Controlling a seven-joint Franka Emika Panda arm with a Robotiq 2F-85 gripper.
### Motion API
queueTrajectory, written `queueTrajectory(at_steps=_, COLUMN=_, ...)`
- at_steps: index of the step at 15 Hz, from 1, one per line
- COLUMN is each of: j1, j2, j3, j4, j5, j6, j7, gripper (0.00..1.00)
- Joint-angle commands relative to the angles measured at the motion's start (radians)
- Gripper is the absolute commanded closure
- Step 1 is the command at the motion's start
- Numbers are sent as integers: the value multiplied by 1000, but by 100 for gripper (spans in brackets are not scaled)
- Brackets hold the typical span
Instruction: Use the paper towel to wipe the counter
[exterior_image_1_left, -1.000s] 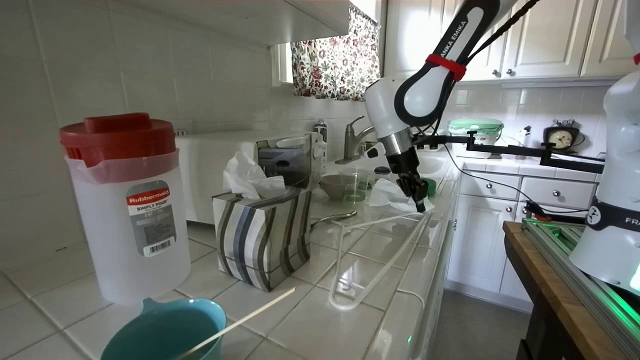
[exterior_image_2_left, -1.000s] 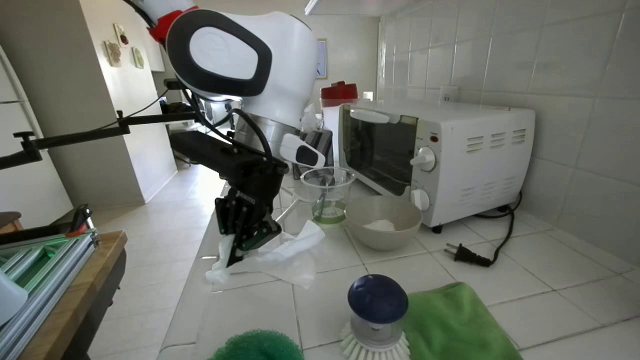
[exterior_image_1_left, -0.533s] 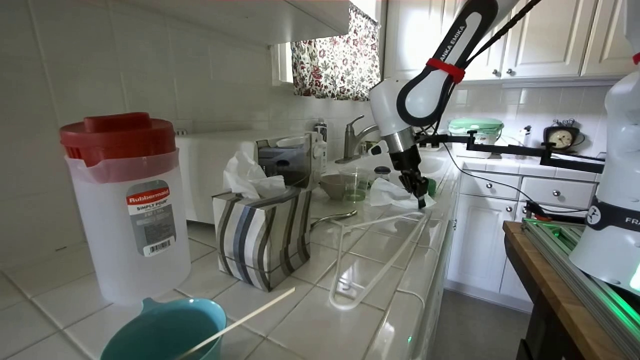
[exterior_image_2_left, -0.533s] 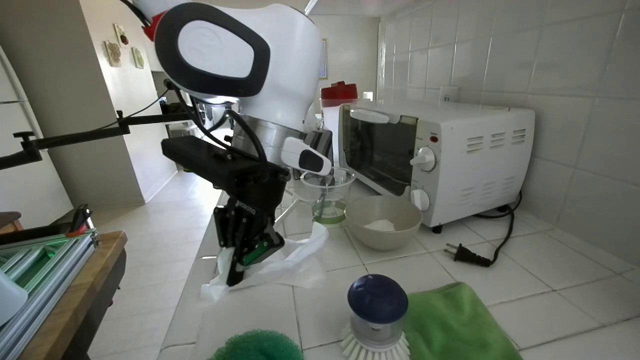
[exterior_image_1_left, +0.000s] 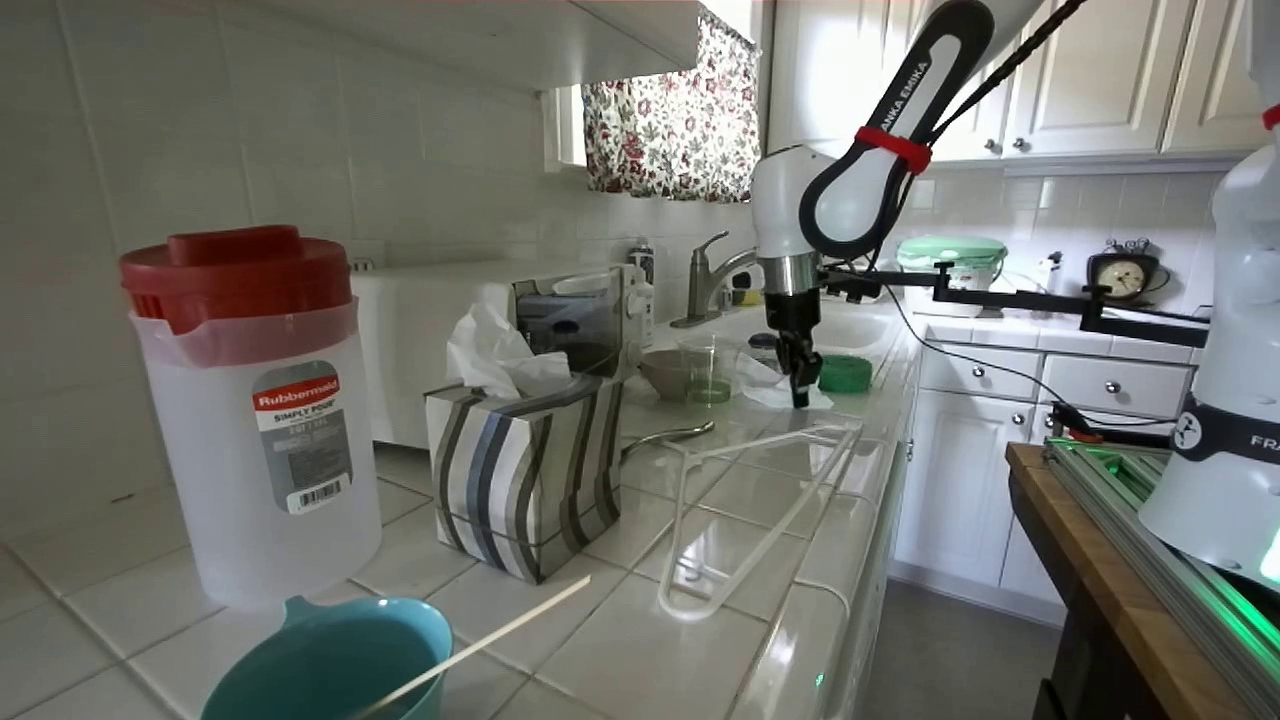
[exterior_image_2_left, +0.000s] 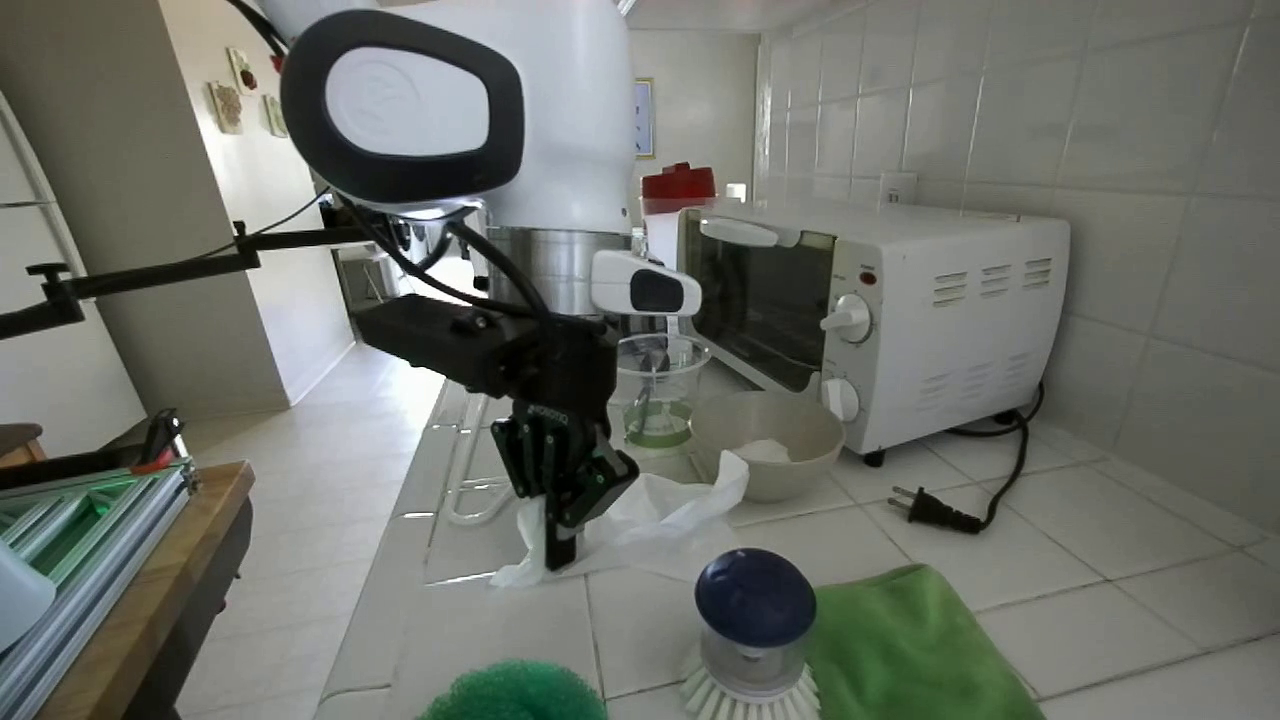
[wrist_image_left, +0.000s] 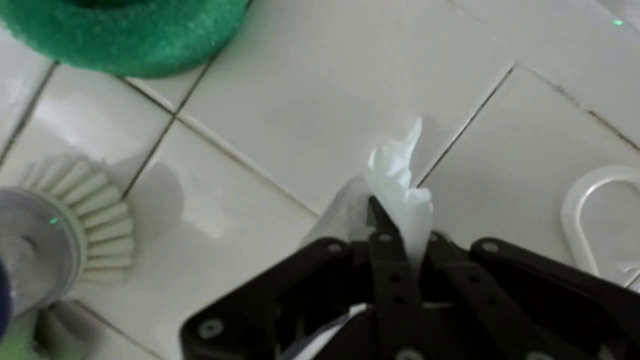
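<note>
Claw (exterior_image_2_left: 552, 552) has the paper towel (exterior_image_2_left: 690, 512) pinched tight; in an exterior view it mostly flops rightward, along the counter (exterior_image_2_left: 480, 625).

Paper towel (exterior_image_2_left: 665, 520) on counter (exterior_image_2_left: 500, 625), between bowl (exterior_image_2_left: 785, 480) and scrubber (exterior_image_2_left: 515, 695).

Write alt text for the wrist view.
Black gripper at lower centre pinches a crumpled white paper towel, with the white tiled counter filling the background. Green scrubber at top left, pale-bristled brush at left, part of a white loop at right.
</note>
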Motion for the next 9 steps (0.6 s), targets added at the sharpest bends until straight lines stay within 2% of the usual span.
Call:
queueTrajectory(at_steps=1, j1=-2, j2=8, j3=5, j4=-17, j5=-8, j6=79, j7=33, gripper=100)
queueTrajectory(at_steps=9, j1=6, j2=2, j3=29, j4=-21, j5=-4, j6=50, j7=9, gripper=100)
